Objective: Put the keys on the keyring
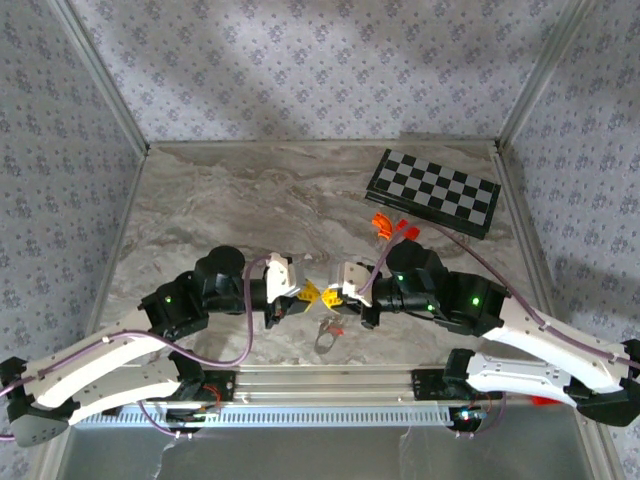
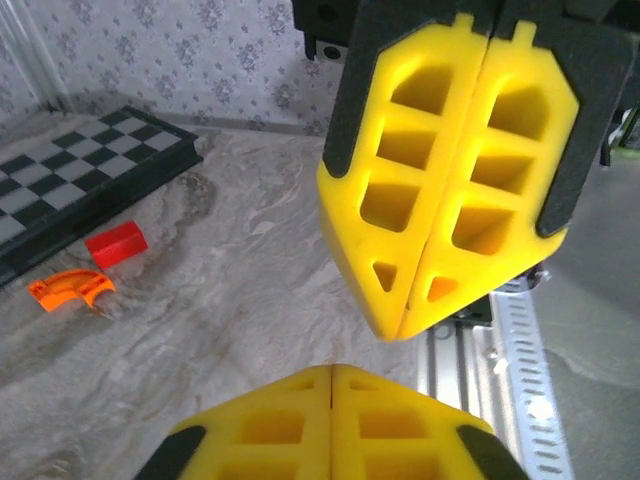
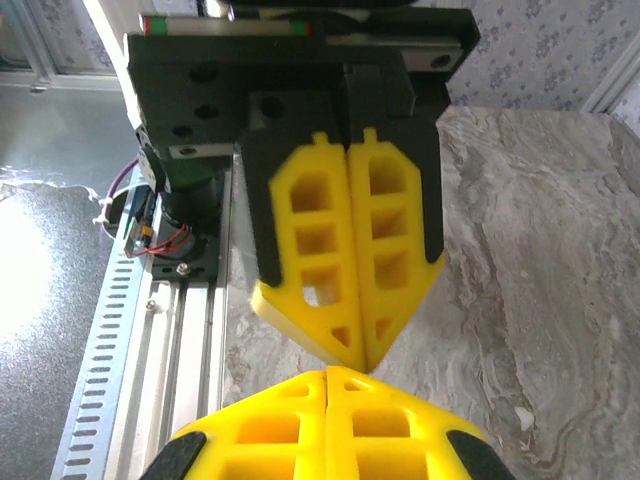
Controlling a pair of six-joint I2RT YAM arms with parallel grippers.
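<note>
Both grippers meet tip to tip at lower centre of the top view. Left gripper [image 1: 309, 293]: yellow fingers pressed flat together, jaws fully closed. Right gripper [image 1: 329, 294]: same, pads closed on each other. Wrist views agree: each shows the opposite gripper's closed pair pointing down at its own closed pair, tips very near. Can't tell if the tips actually touch.

Keys [image 1: 338, 328] lie on the marble table [image 1: 220, 210], just below the two fingertips in the frame and apart from both. The red tag is at the upper-right end. Keyring [image 1: 324, 342] sits just lower-left of the keys; touching or joined, too small to tell. Long axis of the pair runs lower-left to upper-right, tag end pointing toward the right arm.

Checkerboard [image 1: 432, 192] is at upper right, tilted. Orange curved piece [image 1: 380, 225] and red block [image 1: 408, 231] are just below-left of it, well apart from the keys.
</note>
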